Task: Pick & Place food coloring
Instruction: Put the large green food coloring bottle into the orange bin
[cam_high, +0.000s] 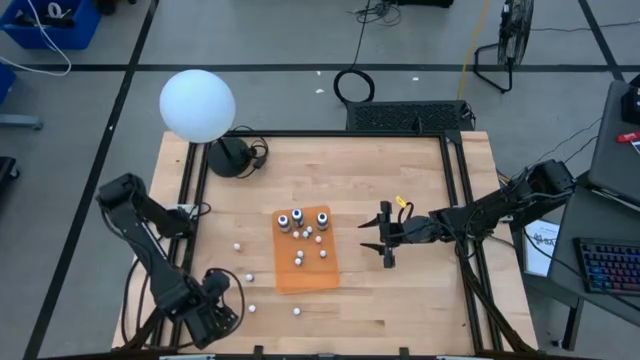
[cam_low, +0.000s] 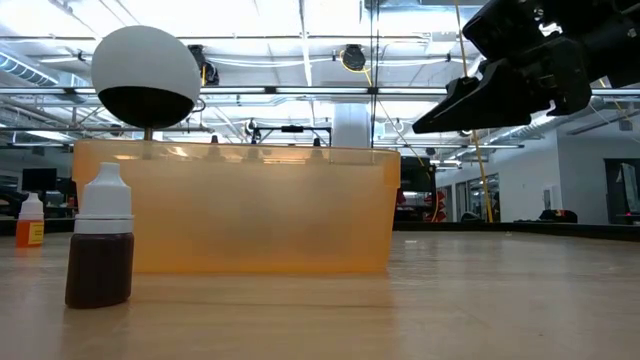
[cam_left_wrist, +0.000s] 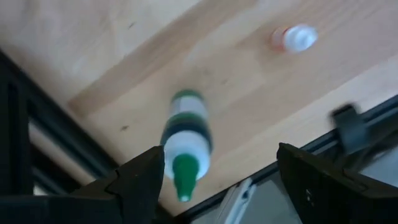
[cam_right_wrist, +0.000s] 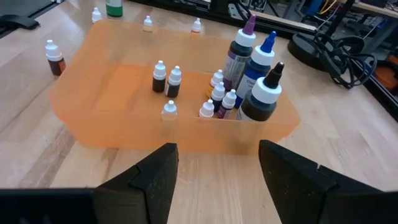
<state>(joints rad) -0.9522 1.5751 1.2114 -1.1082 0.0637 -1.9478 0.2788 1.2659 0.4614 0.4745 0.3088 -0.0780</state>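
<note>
Brown bottle (cam_low: 100, 250) nearest in low view | orange bin (cam_low: 240, 210) hides contents | both jaws open, empty

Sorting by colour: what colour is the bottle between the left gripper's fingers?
Green bottle, clearest in the left wrist view.

bright even overhead light, soft faint shadows; left wrist view motion-blurred, green-capped bottle (cam_left_wrist: 185, 146) smeared; low view backlit

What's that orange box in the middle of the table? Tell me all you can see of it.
The orange box is an open-topped, see-through bin that looks like plastic, sitting flat on the wooden table. Three tall dropper bottles stand bunched at one end, and several tiny bottles stand on its floor. More tiny bottles stand on the table around it. The right claw hovers open beside it, not touching.
</note>
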